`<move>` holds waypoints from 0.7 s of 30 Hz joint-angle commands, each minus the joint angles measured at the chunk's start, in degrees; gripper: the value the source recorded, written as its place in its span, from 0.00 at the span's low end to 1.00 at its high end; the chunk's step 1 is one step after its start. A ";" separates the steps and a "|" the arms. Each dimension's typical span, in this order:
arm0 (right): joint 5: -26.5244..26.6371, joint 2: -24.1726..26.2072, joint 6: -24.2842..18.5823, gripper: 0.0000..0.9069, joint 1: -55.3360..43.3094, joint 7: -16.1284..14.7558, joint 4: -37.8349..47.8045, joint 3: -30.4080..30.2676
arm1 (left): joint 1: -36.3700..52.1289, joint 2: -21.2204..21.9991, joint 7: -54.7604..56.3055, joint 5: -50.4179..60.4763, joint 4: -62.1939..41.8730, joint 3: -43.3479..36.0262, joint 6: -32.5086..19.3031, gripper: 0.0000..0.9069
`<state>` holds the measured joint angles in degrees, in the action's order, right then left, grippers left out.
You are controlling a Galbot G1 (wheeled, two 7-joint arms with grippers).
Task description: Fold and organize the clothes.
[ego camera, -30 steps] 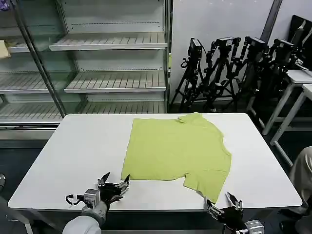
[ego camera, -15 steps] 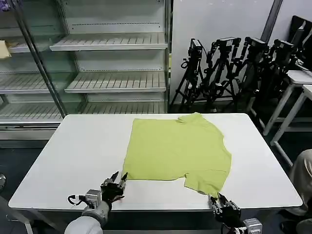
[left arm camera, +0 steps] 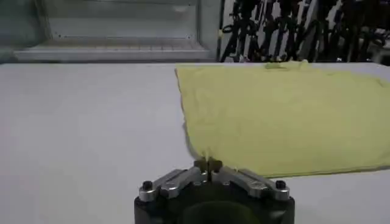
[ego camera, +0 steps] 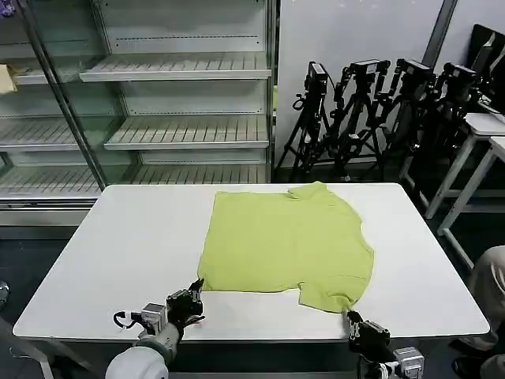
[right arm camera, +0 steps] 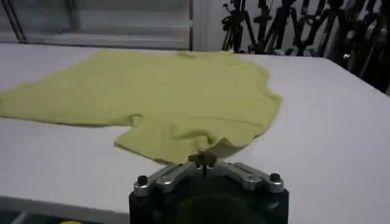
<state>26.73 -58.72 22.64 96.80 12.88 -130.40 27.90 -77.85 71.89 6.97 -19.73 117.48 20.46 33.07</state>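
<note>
Step in hand: gripping for the first fold. The plain lime-green short-sleeved T-shirt of thin soft fabric (ego camera: 288,246) lies flat mid-way across the white desk (ego camera: 118,245), partly folded in already.

Left pincer (ego camera: 194,301) is at the shirt's near-left corner, closed on that corner (left arm camera: 208,163). Right pincer (ego camera: 352,319) is at the near sleeve corner, closed on its edge (right arm camera: 203,159).

Next, my read: lift both corners together, carry them toward the far edge, keep tension even.

No readable brand, label or writing.
</note>
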 commanded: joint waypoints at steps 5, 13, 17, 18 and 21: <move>-0.46 0.59 0.48 0.00 -6.30 -0.09 0.04 0.49 | 5.30 0.17 -0.21 -1.30 -0.02 0.76 -0.09 0.01; 3.16 0.78 4.10 0.00 -20.74 -0.12 6.25 -0.86 | 11.61 0.39 -0.59 -4.02 -2.83 0.76 -0.05 0.02; 4.79 0.46 5.86 0.00 -27.34 -0.18 10.47 -3.59 | 14.61 0.12 -0.61 -5.04 -6.10 -0.55 -0.05 0.01; 5.07 0.39 6.14 0.00 -28.72 -0.26 11.40 -4.41 | 15.40 0.07 -0.55 -5.24 -6.69 -0.99 -0.04 0.01; 5.49 -0.01 6.59 0.00 -32.41 -0.20 14.30 -6.20 | 17.34 0.03 -0.53 -5.44 -8.82 -1.90 -0.05 0.01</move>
<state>30.50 -58.72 27.28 76.61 12.71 -122.56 24.78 -68.24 72.08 6.48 -23.31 114.32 20.25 33.17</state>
